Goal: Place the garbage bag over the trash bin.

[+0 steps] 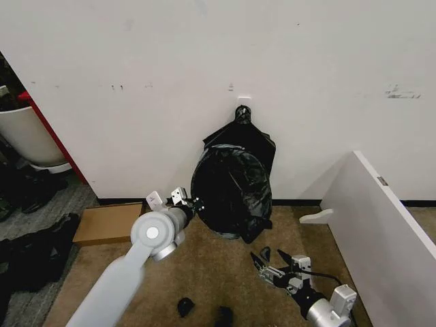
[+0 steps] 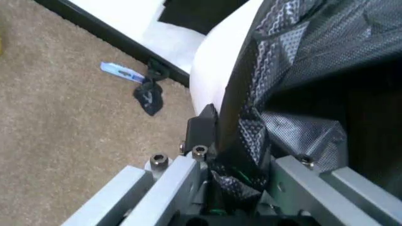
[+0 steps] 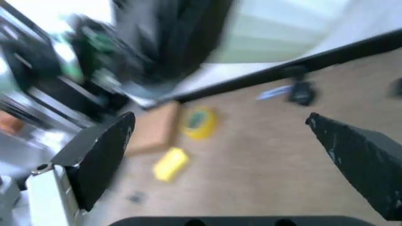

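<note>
Seating garbage bag over trash bin by the wall: left gripper pinches the bag's rim edge, right gripper hangs low, fingers spread. Next, probably: pull the film down evenly.

I have the left arm stretched forward, its left gripper closed on black film. The right gripper is low beside me, with fingers spread apart.
</note>
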### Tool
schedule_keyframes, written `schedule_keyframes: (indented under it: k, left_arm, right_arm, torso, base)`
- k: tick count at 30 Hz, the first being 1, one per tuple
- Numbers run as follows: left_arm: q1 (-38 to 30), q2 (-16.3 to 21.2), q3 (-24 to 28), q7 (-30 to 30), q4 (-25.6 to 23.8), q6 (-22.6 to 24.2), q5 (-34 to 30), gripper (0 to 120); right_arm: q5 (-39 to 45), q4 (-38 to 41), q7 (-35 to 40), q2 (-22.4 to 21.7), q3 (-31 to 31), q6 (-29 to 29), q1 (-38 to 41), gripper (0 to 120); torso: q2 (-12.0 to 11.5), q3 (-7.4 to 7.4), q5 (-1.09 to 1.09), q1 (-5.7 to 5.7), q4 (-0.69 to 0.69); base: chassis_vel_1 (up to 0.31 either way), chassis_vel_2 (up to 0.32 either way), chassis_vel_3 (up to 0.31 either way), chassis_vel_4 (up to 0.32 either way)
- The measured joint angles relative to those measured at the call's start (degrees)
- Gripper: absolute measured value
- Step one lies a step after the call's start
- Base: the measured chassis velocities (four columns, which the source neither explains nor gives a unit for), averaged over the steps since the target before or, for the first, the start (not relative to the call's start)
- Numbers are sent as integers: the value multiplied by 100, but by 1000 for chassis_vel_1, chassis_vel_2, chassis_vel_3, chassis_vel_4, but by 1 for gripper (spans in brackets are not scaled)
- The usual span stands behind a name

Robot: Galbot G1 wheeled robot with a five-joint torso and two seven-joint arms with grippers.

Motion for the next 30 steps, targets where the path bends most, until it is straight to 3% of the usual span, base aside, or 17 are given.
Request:
schedule_keyframes:
  k: [6,20,28,30]
  left_arm:
    - [-73,-96,158,-65,58,-31,-156,1]
    - [-65,-179,217,-67,121,31,-276,1]
    - [32,-238,191,-61,74,59,-246,1]
    - [56,-236,169,-57,49,61,-229,1]
  right_arm:
    - [756,-137,-15,37,-246,-119,403,100]
    - [783,-375,-129,118,-474,-88,605,98]
    - [936,-360,-94,123,-410,-67,613,77]
    - [963,-367,-82,128,-410,-52,629,63]
  torso:
    - [0,0,-1,0,-1]
    - [0,0,0,0,-1]
    - [0,0,0,0,-1]
    - [0,0,0,0,-1]
  base:
    - [0,0,0,0]
    - [0,0,0,0]
    - [0,0,0,0]
    - [0,0,0,0]
